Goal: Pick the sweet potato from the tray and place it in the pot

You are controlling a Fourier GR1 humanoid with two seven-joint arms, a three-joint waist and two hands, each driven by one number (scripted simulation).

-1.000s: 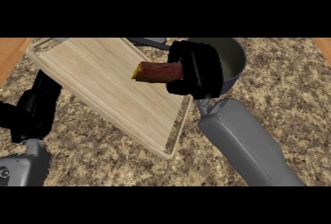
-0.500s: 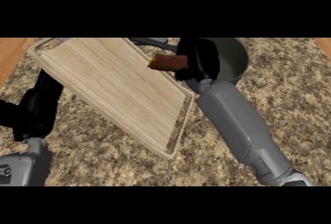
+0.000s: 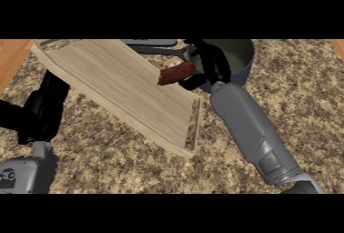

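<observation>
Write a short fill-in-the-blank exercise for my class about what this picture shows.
1. The right hand holds the ____.
2. The tray is made of ____.
3. The pot stands to the tray's ____ in the head view.
4. The left hand shows at the view's ____ edge.

Missing words: sweet potato; wood; right; left

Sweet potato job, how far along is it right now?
Done: the sweet potato is picked up, with the right hand curled round it. In hand: it hangs over the tray's right edge, next to the pot. Left: carry it over the pot's rim and release it inside. The left hand rests at the view's left.
</observation>
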